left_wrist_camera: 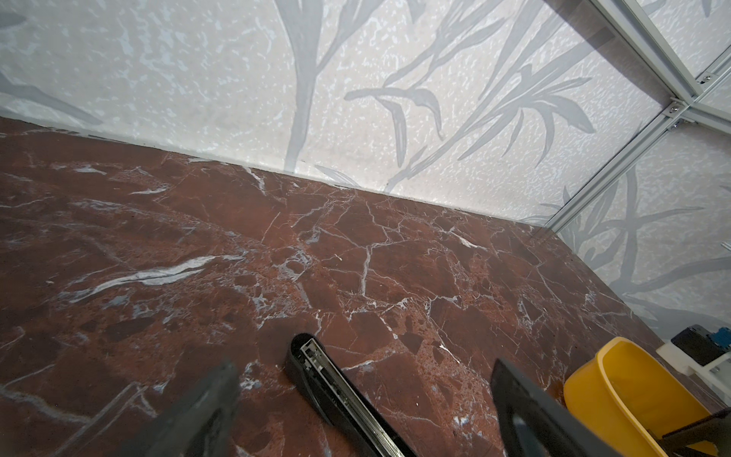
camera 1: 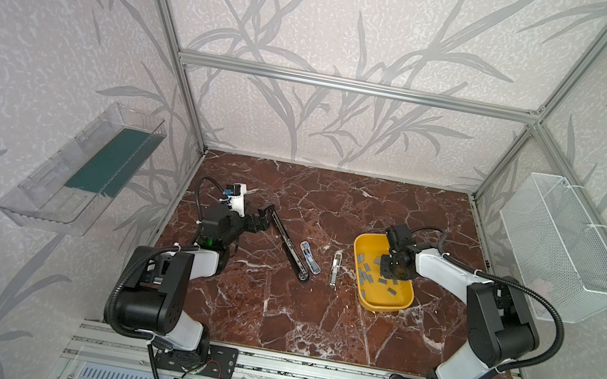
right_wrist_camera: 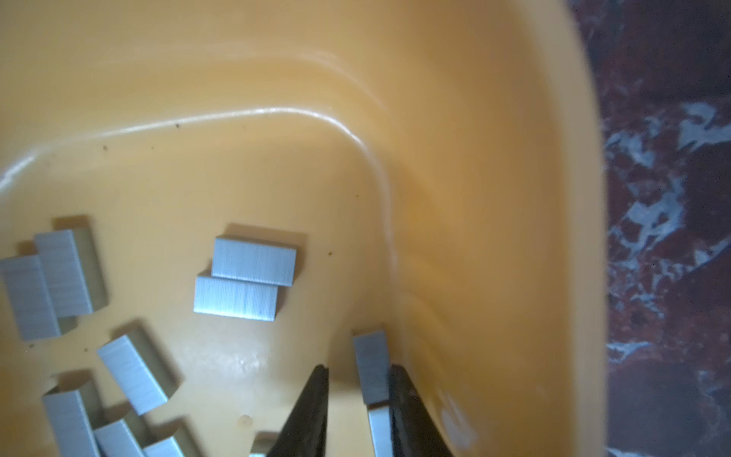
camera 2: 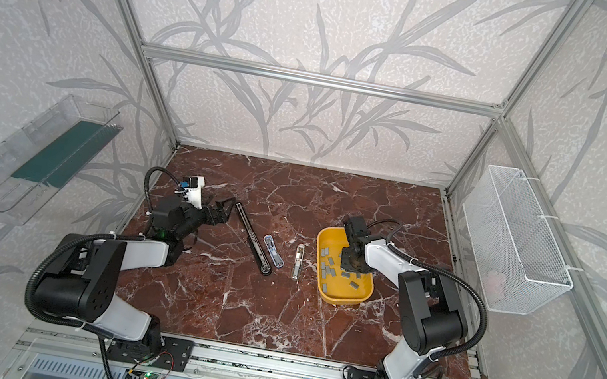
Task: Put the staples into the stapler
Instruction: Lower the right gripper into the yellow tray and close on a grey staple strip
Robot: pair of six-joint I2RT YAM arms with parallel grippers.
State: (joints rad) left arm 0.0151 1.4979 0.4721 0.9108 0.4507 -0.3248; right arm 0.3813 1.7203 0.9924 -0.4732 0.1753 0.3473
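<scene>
Stapler (camera 1: 289, 243) near left jaws, wide apart; right jaws, narrowly apart, straddle staples (right_wrist_camera: 372, 368).

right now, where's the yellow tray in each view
Top views: in both, the yellow tray sits right of centre on the marble table, under the right gripper.
Left wrist: part of it shows at the picture's edge, beyond the long black stapler.
Right wrist: its wall and floor fill most of the picture, staples inside.
Shared landmark: the marble table, in all four.
</scene>
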